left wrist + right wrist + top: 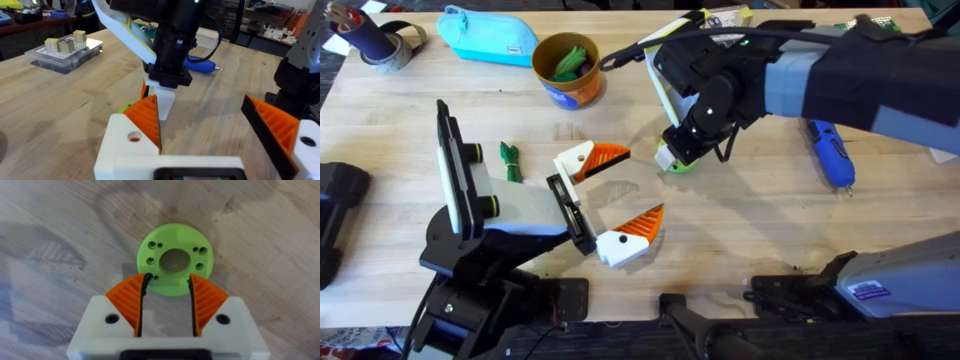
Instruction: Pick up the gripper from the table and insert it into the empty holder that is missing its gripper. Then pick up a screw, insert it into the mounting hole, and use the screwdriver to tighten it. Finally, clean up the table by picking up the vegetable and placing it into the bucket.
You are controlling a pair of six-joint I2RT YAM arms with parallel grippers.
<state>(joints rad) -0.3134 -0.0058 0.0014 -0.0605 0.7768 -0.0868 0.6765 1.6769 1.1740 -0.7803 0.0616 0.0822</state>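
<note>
- The vegetable [510, 162] lies on the table [760, 230], near the left gripper [642, 182] and well apart from the bucket [567, 70], so the clean-up is not yet done.
- The screwdriver [830, 152] lies flat on the table, untouched.
- The right gripper [166, 280] is partly open, its tips at the rim of a green disc [170, 237], gripping nothing.
- The left gripper's jaws are spread wide and empty.
- I cannot tell whether the insert and screw steps are done.

Table [740, 240]: bucket [567, 70] upper centre-left, pouch [488, 36] to its left; vegetable [510, 162] left of centre; screwdriver [830, 155] at right; ring disc [678, 163] centre.
</note>
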